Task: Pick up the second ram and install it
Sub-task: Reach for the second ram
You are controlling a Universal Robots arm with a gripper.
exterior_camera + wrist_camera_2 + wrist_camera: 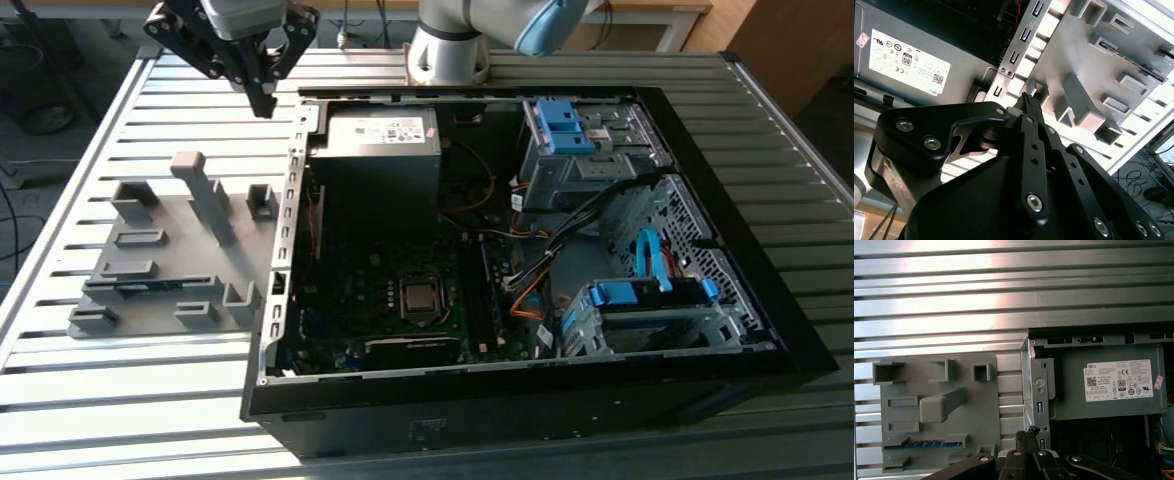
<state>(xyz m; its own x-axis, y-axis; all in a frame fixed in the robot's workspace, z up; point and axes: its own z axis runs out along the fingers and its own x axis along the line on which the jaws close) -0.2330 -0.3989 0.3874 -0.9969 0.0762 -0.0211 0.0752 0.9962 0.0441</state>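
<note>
Over table [160, 100] beside case [561, 395] corner | arm points tool [263, 100] down; clenched, empty | second ram [142, 286] in grey holder [174, 255]

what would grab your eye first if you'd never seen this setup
The open computer case dominates, lying on its side on the slatted table with its motherboard and cables bare. On the exterior view's left of it sits a grey holder fixture with the second ram, a thin blue stick, lodged in one of its slots. The black gripper hangs shut and empty beyond the fixture, near the case's corner.
</note>
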